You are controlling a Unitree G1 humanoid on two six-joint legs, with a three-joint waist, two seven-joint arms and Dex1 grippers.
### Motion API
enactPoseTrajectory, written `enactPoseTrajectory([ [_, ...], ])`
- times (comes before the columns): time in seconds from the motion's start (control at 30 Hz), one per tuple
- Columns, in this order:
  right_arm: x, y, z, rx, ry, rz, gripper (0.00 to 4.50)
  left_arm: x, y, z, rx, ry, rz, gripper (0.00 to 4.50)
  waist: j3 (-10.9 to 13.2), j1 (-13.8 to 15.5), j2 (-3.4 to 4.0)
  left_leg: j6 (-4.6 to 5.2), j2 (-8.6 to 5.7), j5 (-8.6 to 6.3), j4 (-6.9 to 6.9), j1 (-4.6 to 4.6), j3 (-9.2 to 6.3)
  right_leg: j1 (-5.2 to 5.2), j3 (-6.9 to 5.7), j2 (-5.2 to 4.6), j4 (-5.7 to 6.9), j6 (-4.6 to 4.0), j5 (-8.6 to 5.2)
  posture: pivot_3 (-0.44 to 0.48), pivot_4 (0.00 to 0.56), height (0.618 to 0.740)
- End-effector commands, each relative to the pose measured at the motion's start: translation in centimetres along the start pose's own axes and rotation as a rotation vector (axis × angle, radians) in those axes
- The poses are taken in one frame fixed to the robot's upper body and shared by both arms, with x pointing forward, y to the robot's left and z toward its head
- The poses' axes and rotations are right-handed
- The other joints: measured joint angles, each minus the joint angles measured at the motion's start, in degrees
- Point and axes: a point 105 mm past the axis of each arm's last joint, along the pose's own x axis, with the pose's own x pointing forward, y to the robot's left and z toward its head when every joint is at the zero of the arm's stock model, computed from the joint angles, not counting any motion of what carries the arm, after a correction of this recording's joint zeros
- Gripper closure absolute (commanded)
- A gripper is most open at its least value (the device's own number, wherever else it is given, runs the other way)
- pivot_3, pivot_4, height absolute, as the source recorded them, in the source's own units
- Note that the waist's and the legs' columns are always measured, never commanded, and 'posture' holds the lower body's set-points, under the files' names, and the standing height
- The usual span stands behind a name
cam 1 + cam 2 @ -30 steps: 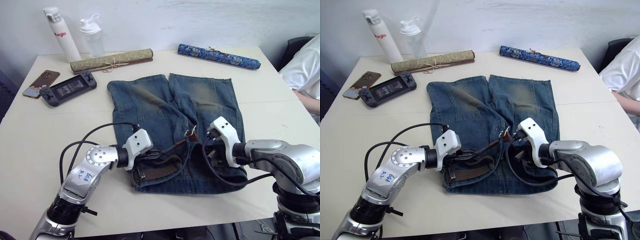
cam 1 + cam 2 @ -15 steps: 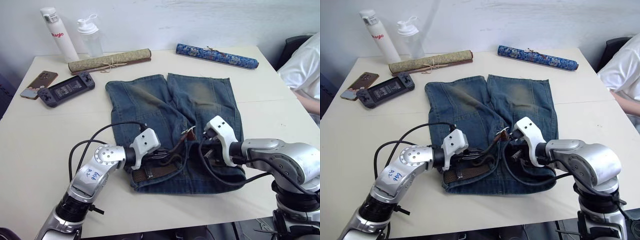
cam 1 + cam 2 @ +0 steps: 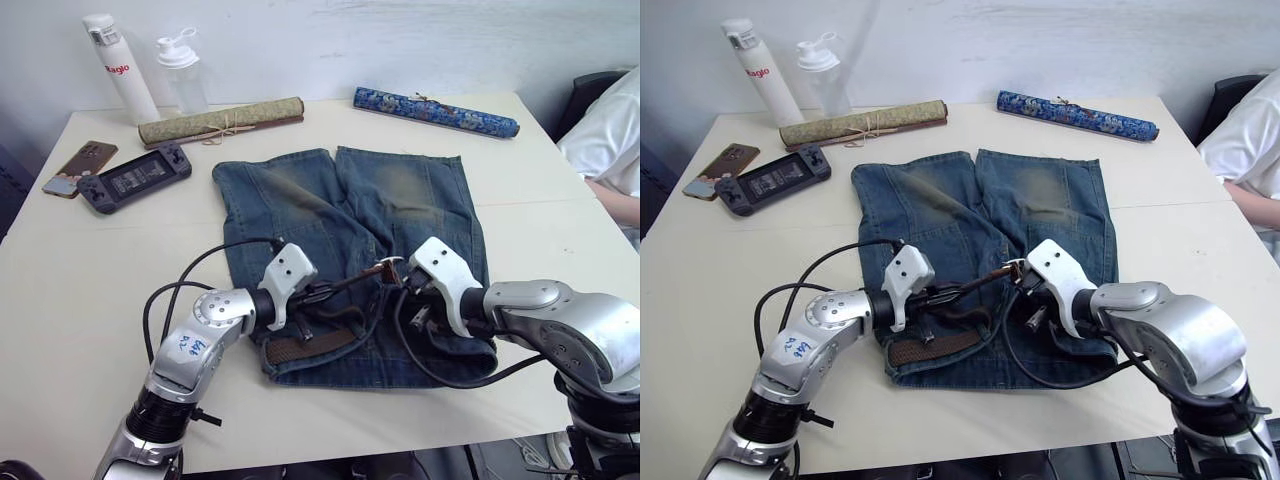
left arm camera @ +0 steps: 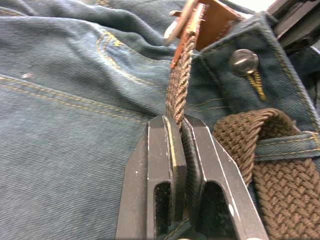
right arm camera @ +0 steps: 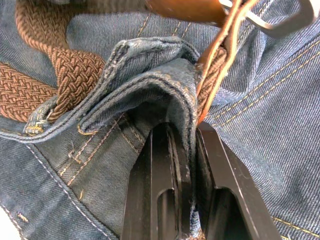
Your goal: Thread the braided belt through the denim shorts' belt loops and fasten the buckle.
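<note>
Pinching braided belt (image 4: pixel 178 85) in closed left tool (image 4: pixel 178 131), right tool (image 5: pixel 186 145) clamped on denim shorts (image 5: pixel 150 85) waistband

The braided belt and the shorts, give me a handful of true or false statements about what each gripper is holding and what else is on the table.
1. The left gripper is shut on the braided belt. True.
2. The right gripper is open and hovers clear of the denim shorts. False: it pinches a fold of the shorts' waistband.
3. The buckle lies between the two grippers, above the shorts. True.
4. The handheld game console lies on top of the shorts. False: it lies on the table, apart from them, next to a phone.
5. Part of the belt already runs under a belt loop. True.
</note>
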Motion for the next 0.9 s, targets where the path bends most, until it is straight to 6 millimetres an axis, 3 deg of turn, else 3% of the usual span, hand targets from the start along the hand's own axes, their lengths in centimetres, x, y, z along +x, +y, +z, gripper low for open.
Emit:
enactPoseTrajectory([
  [0.03, 0.0, 0.8, 1.0, -0.017, -0.049, 0.024, 4.48, 1.1, -2.1, 1.6, 0.072, -0.064, -0.116, 4.5, 0.0, 0.1, 0.0, 0.0, 0.0, 0.0, 0.0, 0.0, 0.0, 0.0, 0.0, 0.0, 0.0, 0.0, 0.0, 0.0, 0.15, 0.737],
  [0.5, 1.1, -0.2, 1.9, -0.012, -0.079, -0.104, 4.48, 4.0, -2.4, 3.9, 0.021, -0.154, -0.059, 4.5, 0.0, 0.2, 0.0, 0.01, -0.01, 0.01, 0.03, -0.02, 0.0, 0.0, -0.01, 0.0, 0.0, 0.01, 0.01, 0.0, 0.15, 0.737],
  [0.7, 0.8, -1.3, 0.4, -0.224, -0.005, -0.194, 4.48, 3.2, -1.4, 3.6, 0.011, -0.138, -0.027, 4.5, 0.0, 0.2, 0.0, 0.02, -0.02, 0.01, 0.01, -0.01, -0.01, 0.0, -0.02, 0.0, -0.04, 0.01, 0.01, 0.0, 0.15, 0.737],
  [0.9, 0.2, -1.8, 0.8, -0.329, -0.032, -0.205, 4.48, 2.1, 0.1, 2.2, 0.024, -0.089, 0.015, 4.5, 0.0, 0.2, 0.0, 0.0, -0.02, 0.02, 0.02, -0.01, -0.02, 0.01, -0.03, 0.0, -0.03, 0.02, 0.01, 0.0, 0.15, 0.737],
])
